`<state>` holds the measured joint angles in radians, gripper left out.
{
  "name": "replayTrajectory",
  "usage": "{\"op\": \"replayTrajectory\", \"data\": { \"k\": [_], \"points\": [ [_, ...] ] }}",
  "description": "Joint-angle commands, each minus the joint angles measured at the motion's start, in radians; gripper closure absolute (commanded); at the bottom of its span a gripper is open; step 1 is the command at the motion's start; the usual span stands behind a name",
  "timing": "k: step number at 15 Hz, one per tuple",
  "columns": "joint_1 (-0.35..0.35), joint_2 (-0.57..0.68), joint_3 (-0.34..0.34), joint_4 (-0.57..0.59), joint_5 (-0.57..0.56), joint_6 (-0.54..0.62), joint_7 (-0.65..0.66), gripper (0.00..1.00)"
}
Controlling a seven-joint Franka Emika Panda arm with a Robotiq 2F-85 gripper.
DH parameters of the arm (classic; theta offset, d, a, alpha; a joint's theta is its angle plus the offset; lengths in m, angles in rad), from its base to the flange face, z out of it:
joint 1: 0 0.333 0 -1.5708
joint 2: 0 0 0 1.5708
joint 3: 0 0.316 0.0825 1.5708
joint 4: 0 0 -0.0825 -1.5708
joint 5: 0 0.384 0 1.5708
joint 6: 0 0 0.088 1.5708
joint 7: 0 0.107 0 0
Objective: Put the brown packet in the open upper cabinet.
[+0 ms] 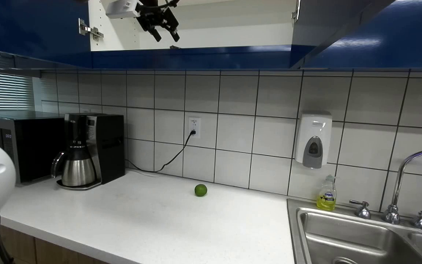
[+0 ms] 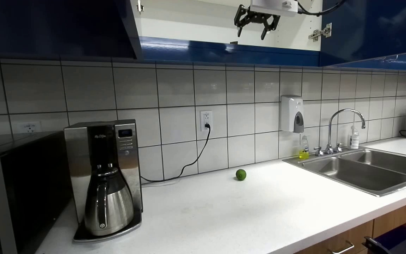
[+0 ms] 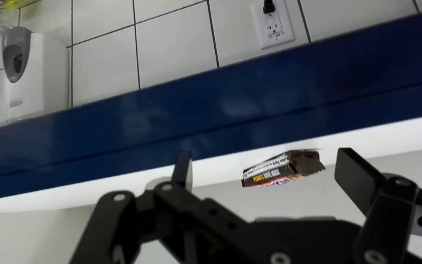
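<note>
The brown packet (image 3: 282, 170) lies on the white floor of the open upper cabinet (image 3: 211, 170), close behind its blue front edge, as the wrist view shows. In both exterior views only a small dark bit of the packet (image 1: 174, 47) (image 2: 234, 42) shows above that edge; the rest is hidden. The cabinet's white interior (image 1: 229, 36) (image 2: 185, 26) is visible in both exterior views. My gripper (image 1: 167, 39) (image 2: 251, 37) is in the cabinet opening, fingers pointing down, a little above the packet. In the wrist view the gripper (image 3: 265, 157) is open, with its fingers apart and nothing between them touching.
The open blue doors (image 1: 31, 33) (image 2: 372, 31) flank the opening. On the white counter (image 1: 152, 220) below stand a coffee maker (image 1: 104, 146), a microwave (image 1: 39, 146) and a lime (image 1: 200, 190). A soap dispenser (image 1: 313, 139) hangs near the sink (image 1: 343, 234).
</note>
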<state>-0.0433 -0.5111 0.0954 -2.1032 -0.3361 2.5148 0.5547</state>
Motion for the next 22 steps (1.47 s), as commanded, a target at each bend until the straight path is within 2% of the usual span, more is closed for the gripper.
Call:
{"op": "replayTrajectory", "data": {
  "k": [1,5,10,16,22],
  "points": [
    [-0.047,-0.12,0.029,-0.169,0.01,0.024,-0.059,0.0],
    [-0.038,-0.172,0.025,-0.311,0.021,0.001,-0.15,0.0],
    [-0.035,-0.151,0.027,-0.459,-0.003,0.007,-0.272,0.0],
    [-0.034,-0.042,0.052,-0.583,-0.057,0.041,-0.356,0.0],
    [-0.046,0.094,0.05,-0.676,-0.064,0.171,-0.335,0.0]
  ]
}}
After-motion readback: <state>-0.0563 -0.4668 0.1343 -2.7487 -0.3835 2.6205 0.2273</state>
